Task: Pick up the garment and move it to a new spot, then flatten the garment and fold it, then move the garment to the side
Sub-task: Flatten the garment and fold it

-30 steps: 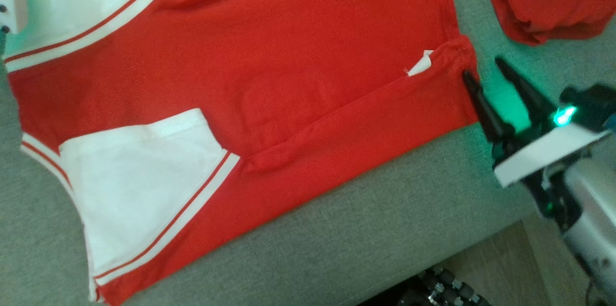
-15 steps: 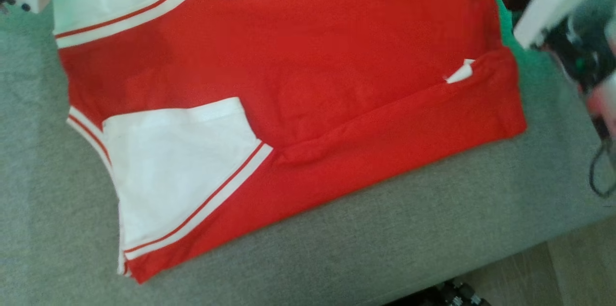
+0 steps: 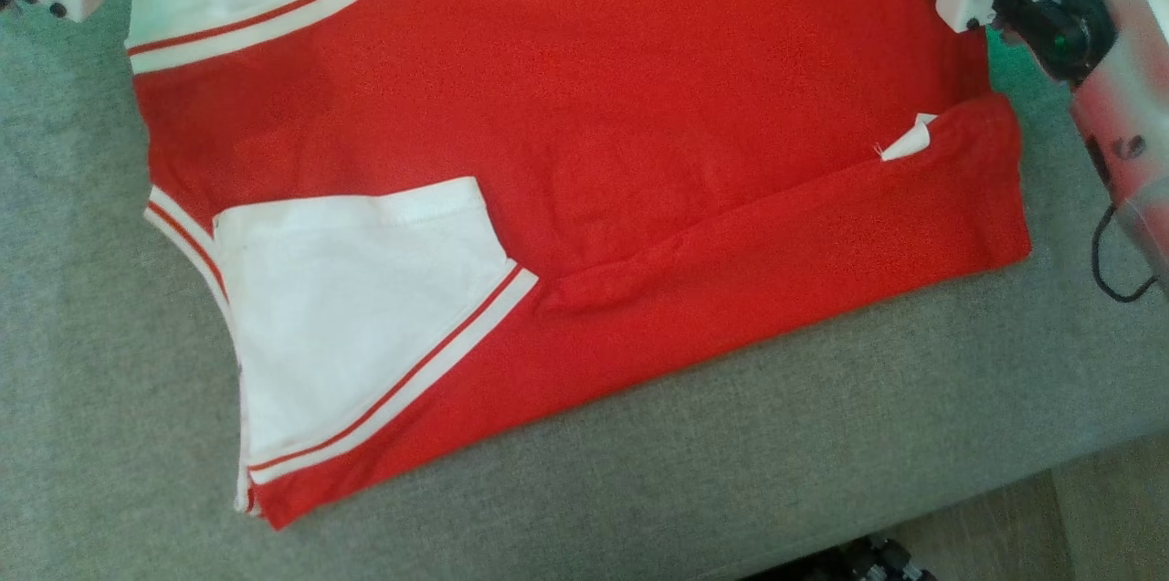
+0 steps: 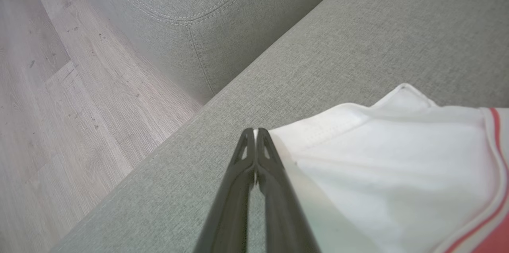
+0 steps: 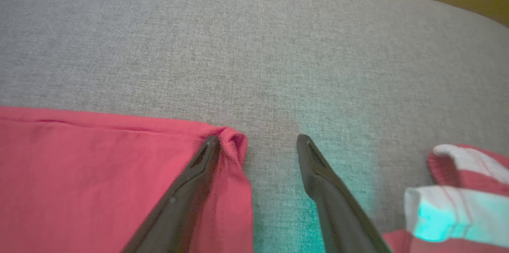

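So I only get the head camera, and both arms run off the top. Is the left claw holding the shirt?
Observer: It seems so: the left gripper is shut at the shirt's white sleeve edge, a white sliver between its tips.
Operator: And the right one?
Observer: The right gripper is open, one finger over the red hem corner, the other over bare sofa.
Operator: Anything beside it?
Observer: A second red and white garment, bunched up on the sofa.

T-shirt (image 3: 584, 124): red, with white sleeves (image 3: 356, 307) edged in white bands carrying a thin red stripe; white label (image 3: 906, 142) at 3 o'clock. Sofa (image 3: 731, 471): grey weave. Floor (image 4: 59, 106): pale grey wood-grain. Second garment (image 5: 457, 201), 4 o'clock in the right wrist view: red-and-white striped.
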You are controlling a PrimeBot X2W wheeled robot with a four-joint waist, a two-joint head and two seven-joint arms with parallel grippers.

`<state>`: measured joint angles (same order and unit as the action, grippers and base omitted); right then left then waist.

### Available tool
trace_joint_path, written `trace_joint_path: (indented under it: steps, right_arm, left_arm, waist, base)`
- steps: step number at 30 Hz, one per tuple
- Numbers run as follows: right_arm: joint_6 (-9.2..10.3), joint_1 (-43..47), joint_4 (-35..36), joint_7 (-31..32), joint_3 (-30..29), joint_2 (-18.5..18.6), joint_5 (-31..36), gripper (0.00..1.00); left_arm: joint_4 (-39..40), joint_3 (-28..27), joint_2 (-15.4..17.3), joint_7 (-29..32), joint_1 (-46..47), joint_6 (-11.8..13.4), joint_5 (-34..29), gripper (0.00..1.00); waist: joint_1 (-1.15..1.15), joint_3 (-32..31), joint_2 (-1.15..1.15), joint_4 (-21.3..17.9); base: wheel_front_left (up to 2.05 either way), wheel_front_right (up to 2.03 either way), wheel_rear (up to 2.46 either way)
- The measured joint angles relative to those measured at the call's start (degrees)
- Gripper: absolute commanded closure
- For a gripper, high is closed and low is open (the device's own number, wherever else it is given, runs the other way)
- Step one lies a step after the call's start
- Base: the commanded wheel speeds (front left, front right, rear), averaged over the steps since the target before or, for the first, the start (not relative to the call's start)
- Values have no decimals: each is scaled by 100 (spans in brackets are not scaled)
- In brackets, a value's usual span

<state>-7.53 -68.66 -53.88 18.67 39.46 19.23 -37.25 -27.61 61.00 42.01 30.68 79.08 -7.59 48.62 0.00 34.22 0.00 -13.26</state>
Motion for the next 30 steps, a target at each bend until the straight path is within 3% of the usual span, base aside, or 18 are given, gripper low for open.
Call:
trace_joint_path:
  steps: [5,6,7,8,10,11,20,30]
  right_arm:
    - [0,-137,-84,-46,274,-14,10,12]
    - [0,-137,-101,-59,308,-14,4,26]
    - [0,-144,-103,-60,359,-15,0,52]
    - [0,-158,-107,-60,425,-19,0,69]
    - [0,-175,-110,-60,485,-25,-1,96]
    - [0,-198,-110,-70,545,-31,-5,100]
    - [0,-233,-69,-580,678,85,-557,100]
    - [0,-143,626,-1391,438,759,-1467,100]
  left_arm:
    - [-37,151,5,-54,91,0,71,100]
    - [-51,190,5,-60,101,0,89,100]
    - [-74,215,5,-96,107,0,90,100]
    - [-91,235,5,-109,113,0,91,100]
    - [-103,265,5,-111,121,0,107,100]
    - [-118,309,8,-154,136,0,140,100]
    - [-98,625,56,-1163,241,0,110,100]
    - [-255,679,35,-2543,622,0,122,100]
  waist:
    - [0,11,0,15]
    - [0,8,0,20]
    - [0,5,0,25]
    - [0,2,0,30]
    - [0,0,0,35]
    - [0,-4,0,40]
    - [0,-154,0,116]
    - [-1,-447,0,312]
  base:
    - [0,0,0]
    - [0,0,0]
    - [0,0,0]
    - [0,0,0]
    - [0,0,0]
    - [0,0,0]
    - [0,0,0]
    - [0,0,0]
